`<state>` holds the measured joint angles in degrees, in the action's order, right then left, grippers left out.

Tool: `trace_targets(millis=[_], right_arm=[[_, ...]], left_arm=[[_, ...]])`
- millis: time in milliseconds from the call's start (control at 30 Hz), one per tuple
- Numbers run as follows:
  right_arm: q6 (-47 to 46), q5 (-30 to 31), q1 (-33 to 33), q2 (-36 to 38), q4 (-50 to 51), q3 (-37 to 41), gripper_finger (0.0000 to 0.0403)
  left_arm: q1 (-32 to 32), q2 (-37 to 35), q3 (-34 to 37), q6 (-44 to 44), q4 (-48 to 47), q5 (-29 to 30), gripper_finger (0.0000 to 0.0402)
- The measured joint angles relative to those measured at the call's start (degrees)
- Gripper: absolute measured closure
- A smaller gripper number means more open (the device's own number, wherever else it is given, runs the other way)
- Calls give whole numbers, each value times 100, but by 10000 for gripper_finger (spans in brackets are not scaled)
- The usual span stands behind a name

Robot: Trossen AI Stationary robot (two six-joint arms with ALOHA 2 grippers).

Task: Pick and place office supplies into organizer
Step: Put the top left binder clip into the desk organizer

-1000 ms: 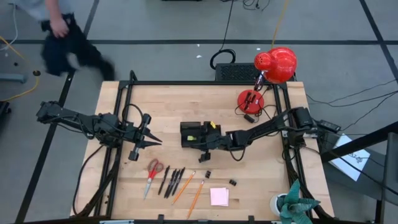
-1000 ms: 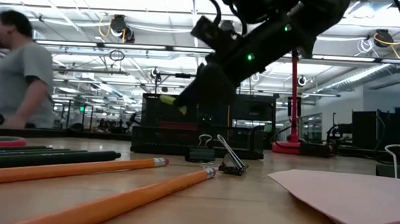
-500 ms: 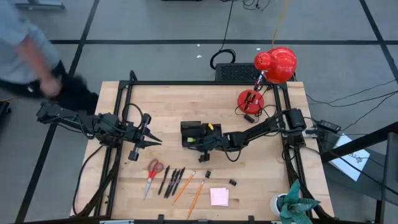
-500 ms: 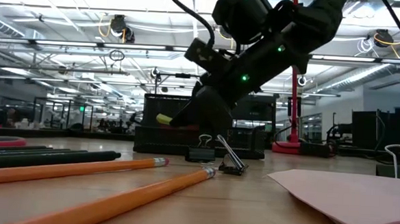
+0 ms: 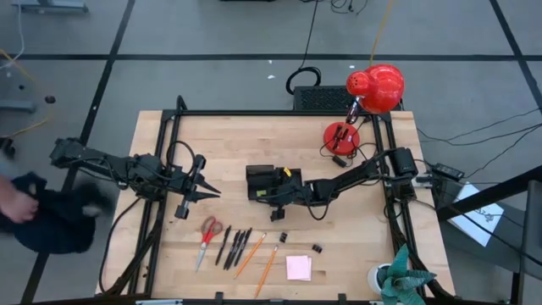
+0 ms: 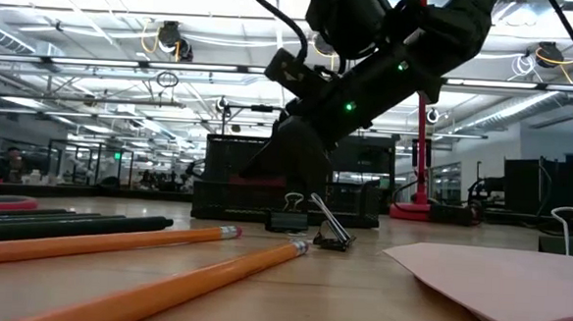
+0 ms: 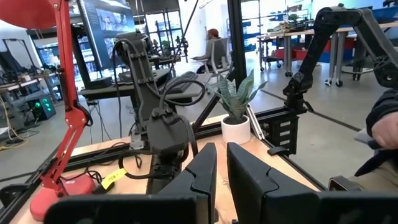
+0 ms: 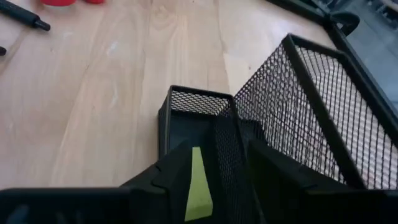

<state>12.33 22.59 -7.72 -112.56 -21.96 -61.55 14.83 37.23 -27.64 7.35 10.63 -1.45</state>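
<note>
The black mesh organizer [image 5: 261, 181] stands mid-table. My right gripper [image 8: 224, 180] hangs over it, open, tipped down, its fingers astride a mesh wall. The small yellow piece [image 8: 198, 190] sits in the small compartment [image 8: 186, 118], beside one finger. On the near side lie the red-handled scissors [image 5: 208, 233], black pens [image 5: 235, 247], two orange pencils [image 5: 259, 261], the pink sticky-note pad [image 5: 298, 268] and black clips [image 5: 283, 237]. My left gripper [image 5: 212, 192] waits slightly open at the left, level above the table. My right gripper reaches into the organizer slanting down from the table's right. The yellow piece lies along the inner side of one finger [image 8: 171, 177]. I cannot tell whether the finger touches it.
A red lamp with a round base [image 5: 341, 135] stands at the far right, and a green plant in a white pot [image 5: 396, 275] at the near right corner. A person [image 5: 42, 212] moves beside the table's left edge.
My right gripper has sunk a little over the organizer and opened. The yellow piece, earlier held at its fingertips above the organizer's edge, has gone down inside and no longer shows in the low view. A person has walked along the table's left side.
</note>
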Motion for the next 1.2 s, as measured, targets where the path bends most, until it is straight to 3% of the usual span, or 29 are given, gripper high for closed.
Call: trace_targets(millis=[100,300,467,600,767,1033,1200], right_arm=[[314,191,-81,256,109,-7,254],[676,861,-597,1361,1541,-498,252],[418,816,-1096,2192,2082,-515,273],[-63,542,-1340,2710,2376,-288,321],[-490,214,-1515,3121,1886,680,395],[-871,-209,-1440,3460,-908,2712,401],[-1493,-171,-1226,3469,-1288,3432,402]], left_arm=[[0,0,0,-14,-7,0,355],[2,0,0,-15,-10,0,355],[0,0,0,-12,-13,2,355],[0,0,0,-15,-12,2,355],[0,0,0,-12,-13,2,355],[0,0,0,184,-13,355,355],[0,-1,0,200,-87,677,355]])
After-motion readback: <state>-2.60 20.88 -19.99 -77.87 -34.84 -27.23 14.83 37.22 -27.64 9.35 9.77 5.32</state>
